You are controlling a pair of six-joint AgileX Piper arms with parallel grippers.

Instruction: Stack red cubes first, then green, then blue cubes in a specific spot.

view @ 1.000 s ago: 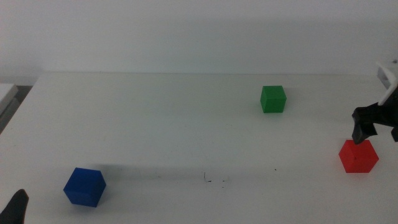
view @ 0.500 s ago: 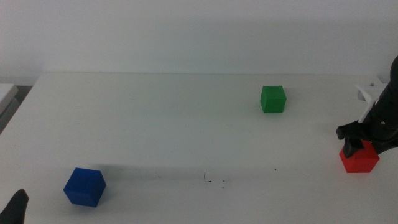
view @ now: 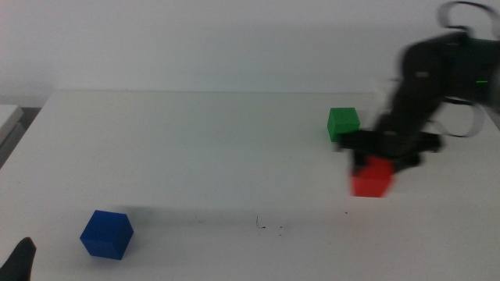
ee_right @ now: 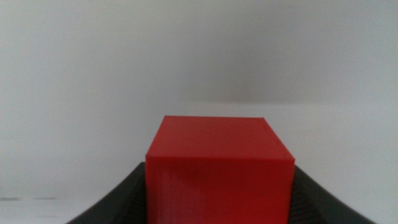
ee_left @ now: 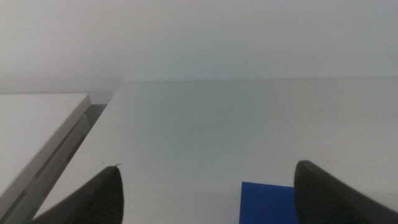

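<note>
Three cubes were in play, and we were on the first step: carrying the red cube (view: 370,181) to the stacking place. Our right gripper (view: 375,168) was pinching it between both jaws; the right wrist view showed the cube (ee_right: 219,168) seated squarely between them. In the middle view the right arm was blurred with motion, and the cube hung just in front of the green cube (view: 343,123), near it but apart; the red cube was clear of the table (view: 195,140).

Our left gripper (view: 19,261) waited at the bottom left corner, jaws spread, with the blue cube (view: 106,233) just beside it; the left wrist view caught only that cube's top (ee_left: 268,203).

We judged that the next move called for bringing the red cube across to the spot with small dark scuff marks (view: 269,226) and setting it down flat, ready to bear the green one.

Bare tabletop lay between the red cube and the marks, so nothing blocked the way. The table's left edge and far edge stood well apart from that path.
</note>
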